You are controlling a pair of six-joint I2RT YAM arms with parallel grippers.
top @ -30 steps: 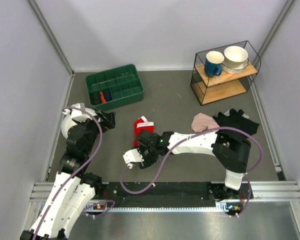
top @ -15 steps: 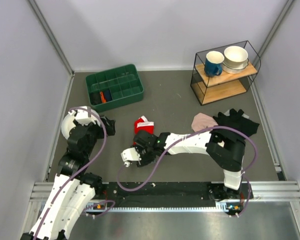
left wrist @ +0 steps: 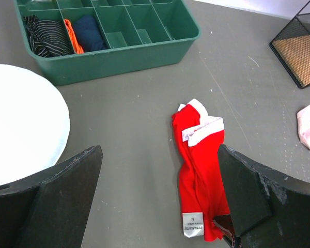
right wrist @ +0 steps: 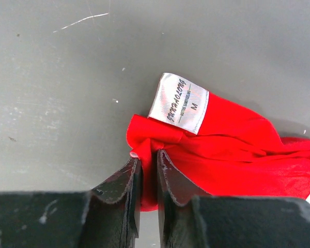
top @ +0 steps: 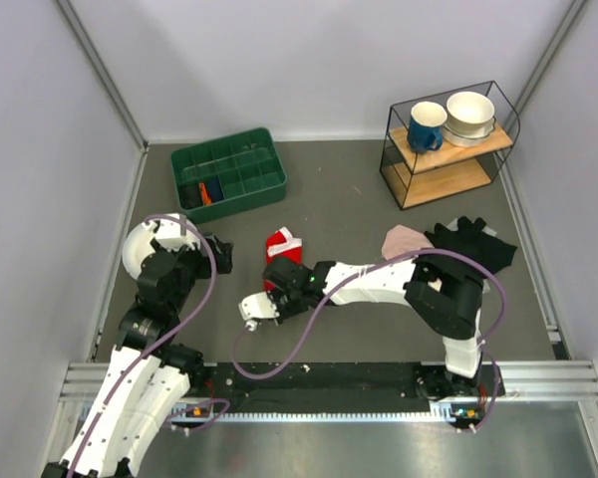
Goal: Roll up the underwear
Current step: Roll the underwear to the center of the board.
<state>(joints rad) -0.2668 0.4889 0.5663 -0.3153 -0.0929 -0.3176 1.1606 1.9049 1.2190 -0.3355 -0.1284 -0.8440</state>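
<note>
The underwear [left wrist: 199, 191] is bright red fabric with a white waistband at its far end and a small white printed label at its near end. It is folded lengthwise into a narrow strip and lies flat on the grey table [top: 359, 209], left of the middle. The near end is bunched and creased, with a fold of red cloth pinched between the closed fingers of the right gripper [right wrist: 147, 160].

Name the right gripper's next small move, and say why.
Probably turn the pinched end over toward the waistband to start the roll. The right gripper is shut on the underwear at its near end, beside the label, and the fabric lies flat as a narrow folded strip, with nothing rolled yet.
</note>
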